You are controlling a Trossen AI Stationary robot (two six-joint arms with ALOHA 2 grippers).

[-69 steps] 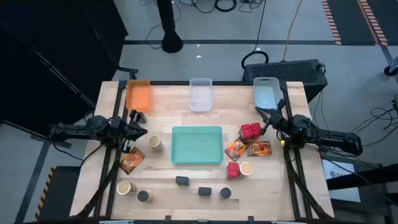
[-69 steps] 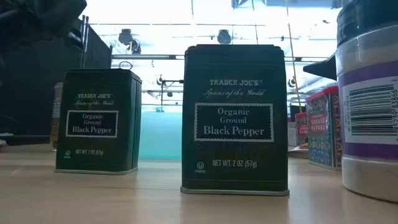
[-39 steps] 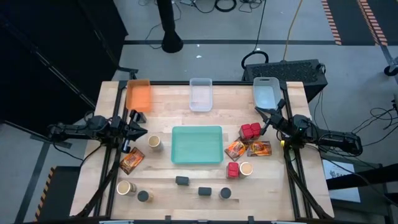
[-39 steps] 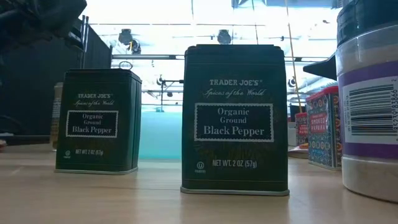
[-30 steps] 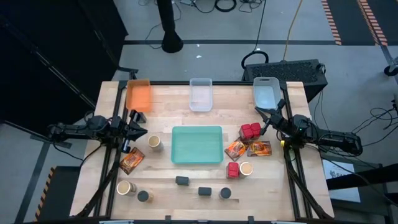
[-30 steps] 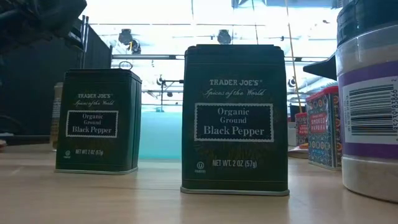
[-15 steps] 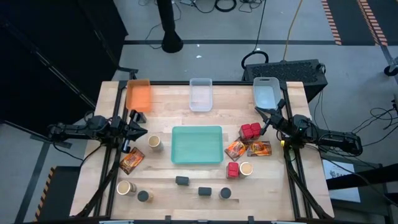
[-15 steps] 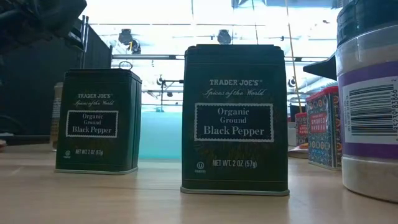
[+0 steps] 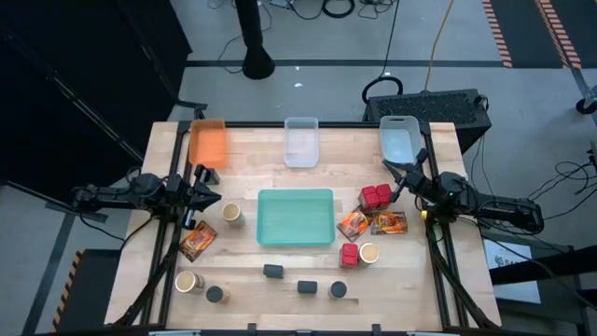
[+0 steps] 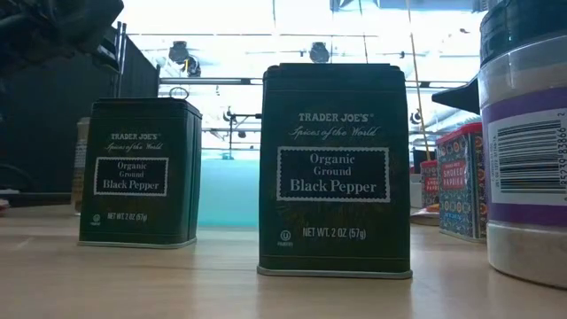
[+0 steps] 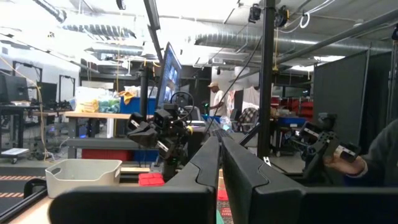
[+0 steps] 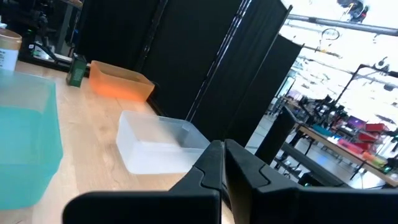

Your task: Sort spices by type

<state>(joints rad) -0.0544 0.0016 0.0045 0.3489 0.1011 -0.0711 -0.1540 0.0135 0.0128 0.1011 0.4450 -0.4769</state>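
Note:
The spices stand scattered on the wooden table. Red cubes [image 9: 376, 196] and printed packets [image 9: 389, 222] lie right of the teal tray [image 9: 296, 233]. Another packet [image 9: 198, 241] and a tan jar [image 9: 232, 214] lie left of it. Dark jars and blocks [image 9: 307, 287] line the near edge; in the low view two of them are black pepper tins [image 10: 335, 170]. My left gripper [image 9: 217, 196] hangs shut at the table's left edge, beside a dark block [image 9: 199, 174]. My right gripper [image 9: 389, 168] hangs shut at the right edge, above the red cubes. Both hold nothing.
An orange bin [image 9: 209, 143], a clear bin [image 9: 301, 142] and a blue bin [image 9: 398, 143] stand along the far edge. A tall white jar [image 10: 524, 133] fills the low view's right side. A person's hand [image 11: 342, 163] shows beyond the table.

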